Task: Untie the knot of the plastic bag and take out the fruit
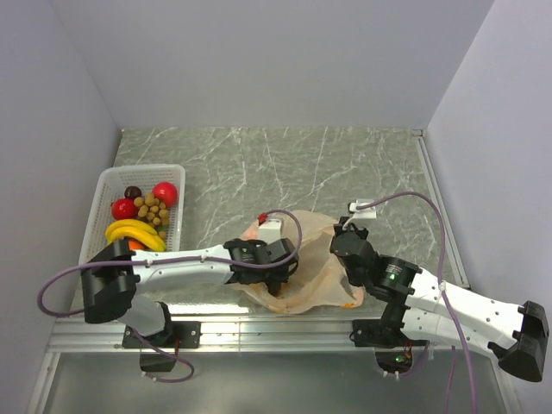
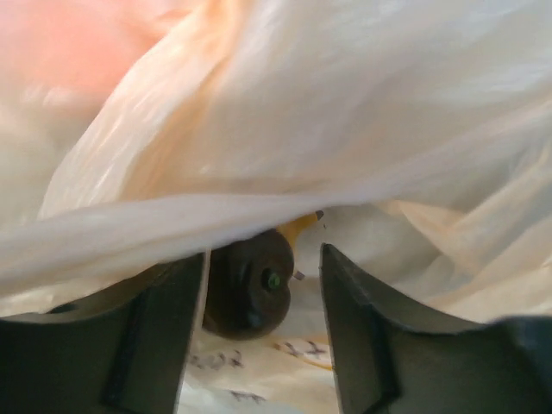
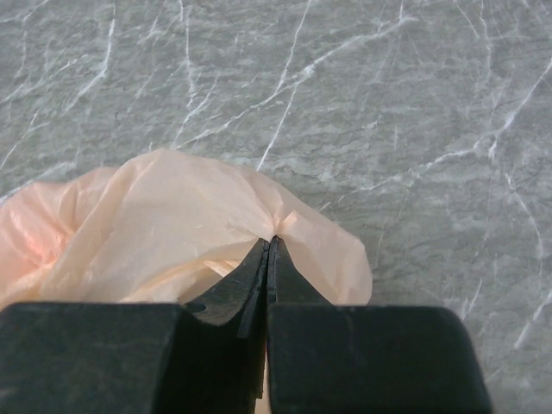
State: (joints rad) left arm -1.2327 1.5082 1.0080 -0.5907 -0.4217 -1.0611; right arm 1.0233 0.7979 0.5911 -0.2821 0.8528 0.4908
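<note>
The pale peach plastic bag [image 1: 315, 259] lies crumpled between the arms. My left gripper [image 2: 265, 253] is pushed inside it, open, its dark fingers [image 2: 164, 336] well apart. A dark round fruit [image 2: 250, 289] sits on the printed bag floor between the tips, nearer the left one, with a gap on its right. A bit of yellow [image 2: 297, 226] shows behind it. My right gripper [image 3: 269, 240] is shut on a pinched fold of the plastic bag [image 3: 172, 224], at the bag's right edge [image 1: 338, 235]. The knot is out of view.
A white basket [image 1: 142, 169] at the left holds yellow bananas [image 1: 134, 231], two red fruits [image 1: 165, 193], a tan cluster [image 1: 152, 210] and a dark round one [image 1: 132, 191]. An orange patch [image 1: 350, 302] shows at the bag's near right edge, a small red thing [image 1: 262, 217] at its far left.
</note>
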